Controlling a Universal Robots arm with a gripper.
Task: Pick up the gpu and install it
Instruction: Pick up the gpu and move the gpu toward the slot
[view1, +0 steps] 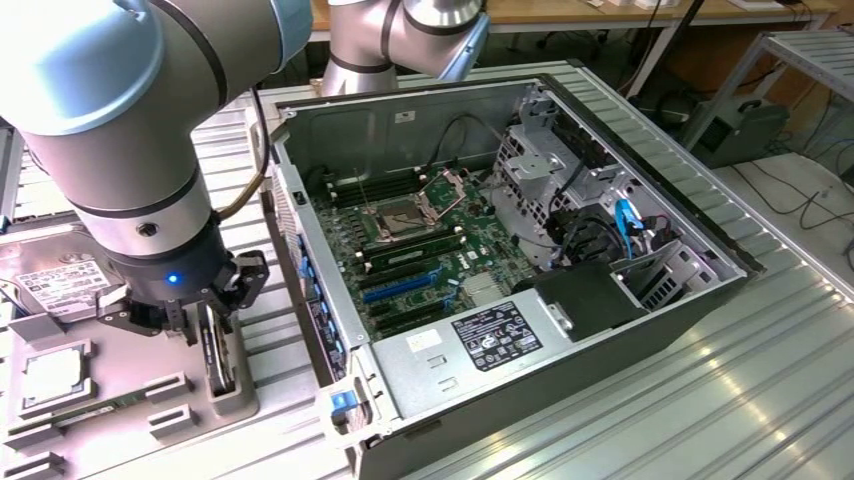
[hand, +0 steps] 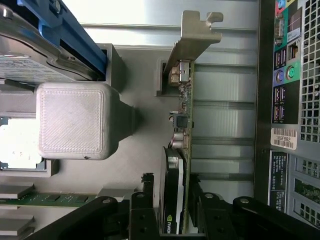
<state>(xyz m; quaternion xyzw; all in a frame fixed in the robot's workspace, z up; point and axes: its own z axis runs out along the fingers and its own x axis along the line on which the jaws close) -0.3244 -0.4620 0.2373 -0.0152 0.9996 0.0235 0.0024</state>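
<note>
The gpu stands on edge in a slot of the grey parts holder, at the exterior view's left of the open computer case. In the wrist view the gpu shows as a thin green-edged board with a black fan face and a silver bracket at its far end. My gripper is lowered over it. Its black fingers straddle the card on both sides, close to its faces, with a thin dark gap still showing on the fan side. The card rests in the holder.
The open computer case lies on the metal table with its motherboard and blue expansion slots exposed. A hard drive, a processor and a memory stick sit in the holder. The case's rear ports are beside the card.
</note>
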